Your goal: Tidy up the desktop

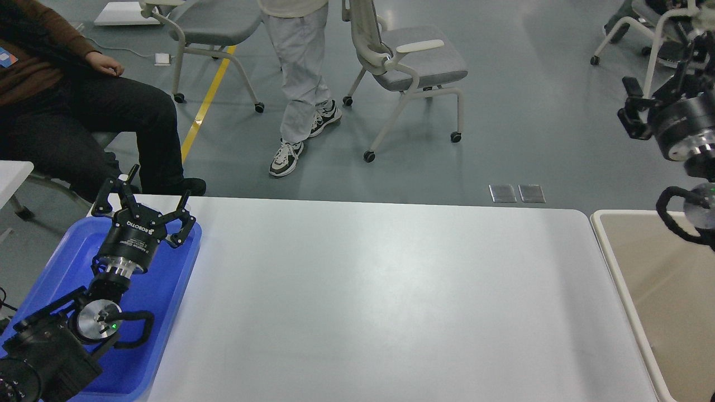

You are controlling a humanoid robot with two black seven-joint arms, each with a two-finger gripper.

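The desktop [380,296] is a wide white tabletop with rounded corners, and nothing lies on its visible surface. My left gripper [159,187] is open and empty, held over the far end of the blue tray [167,290] at the table's left side. My right gripper [662,75] is raised at the far right, above and beyond the beige bin [606,245]. Its fingers are spread apart and hold nothing.
The blue tray overhangs the table's left edge and looks empty where it shows. The beige rimmed bin stands just off the right end. A seated person [84,106], a walking person [301,84] and wheeled chairs [413,61] are on the floor beyond the far edge.
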